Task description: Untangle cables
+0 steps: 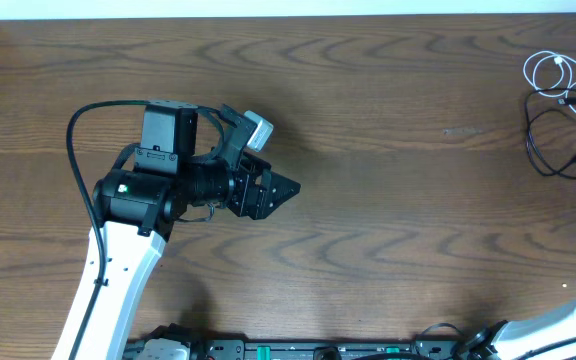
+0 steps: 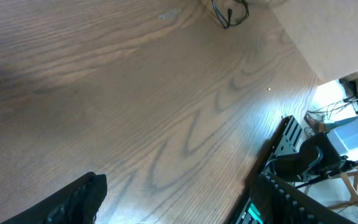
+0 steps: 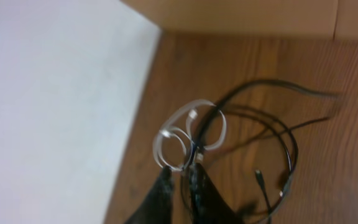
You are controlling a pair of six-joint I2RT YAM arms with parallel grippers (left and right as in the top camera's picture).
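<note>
Step in hand, as judged: first grasp at the tangle, nothing separated; the right gripper [image 3: 180, 180] had its fingers nearly together, and whether they pinched a strand could not be told; the white cable [image 3: 193, 114] lay looped just ahead of its tips, crossed by the black cable [image 3: 291, 152] sprawling beyond; the left gripper [image 1: 286, 188] stood apart, empty, well away from both; the next move called for pinching one cord only.
</note>
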